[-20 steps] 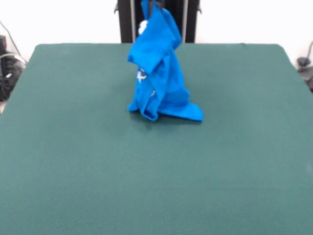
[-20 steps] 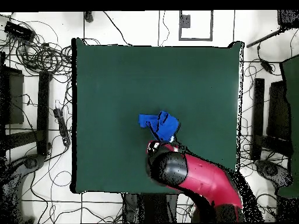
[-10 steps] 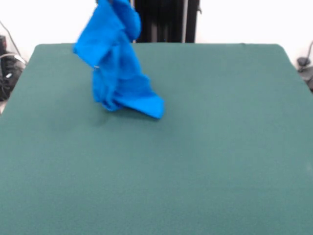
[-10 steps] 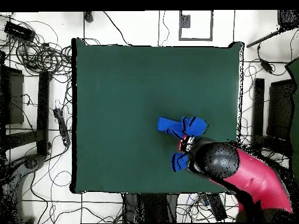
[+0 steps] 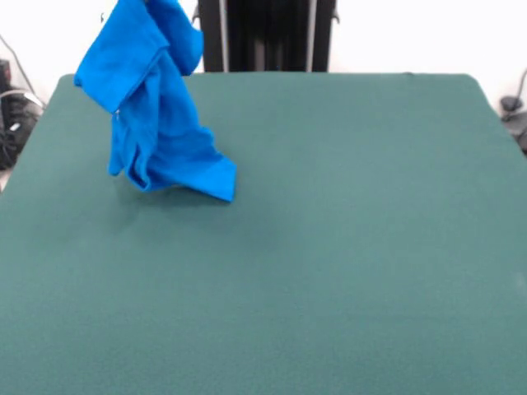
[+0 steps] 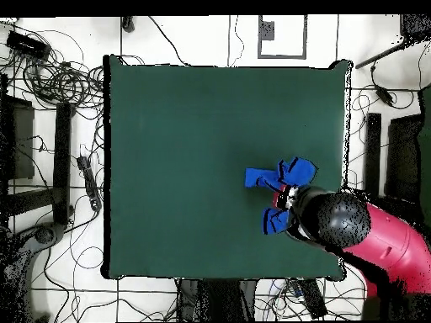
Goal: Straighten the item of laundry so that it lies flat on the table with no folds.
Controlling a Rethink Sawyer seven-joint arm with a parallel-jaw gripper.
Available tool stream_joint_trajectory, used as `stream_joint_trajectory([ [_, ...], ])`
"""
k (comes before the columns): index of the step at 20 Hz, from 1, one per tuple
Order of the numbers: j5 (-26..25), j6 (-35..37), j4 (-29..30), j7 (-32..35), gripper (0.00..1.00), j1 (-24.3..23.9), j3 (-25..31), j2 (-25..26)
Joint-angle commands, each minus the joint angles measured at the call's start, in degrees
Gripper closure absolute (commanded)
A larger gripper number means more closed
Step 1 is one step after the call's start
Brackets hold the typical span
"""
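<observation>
The bright blue T-shirt (image 5: 156,107) hangs bunched and folded from the top edge of the front view, at the table's far left. Its lower end trails on or just above the dark green table (image 5: 346,247); no print shows. In the overhead view the T-shirt (image 6: 282,175) shows as blue folds beside the red and black arm's end, near the table's (image 6: 185,151) right edge. My gripper (image 6: 292,204) is under the arm's end and holds the T-shirt up by its top. Its fingers are hidden by cloth and arm.
The black pedestal (image 5: 268,37) stands behind the table's far edge. In the overhead view the red arm (image 6: 379,240) reaches in from the lower right. Cables (image 6: 50,76) and stands lie on the floor round the table.
The arm has carried the hanging T-shirt sideways: from the far middle to the left in the front view, to the right in the overhead view. The T-shirt's lower end trailed along.
</observation>
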Motion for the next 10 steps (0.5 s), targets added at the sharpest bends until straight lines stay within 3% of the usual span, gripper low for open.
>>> stream_joint_trajectory([
  [1,-1.82,6.35,-0.37,-8.94,1.00,0.25,9.20,0.05],
  [10,-2.92,6.58,-0.10,-7.83,1.00,-0.80,10.83,-0.22],
])
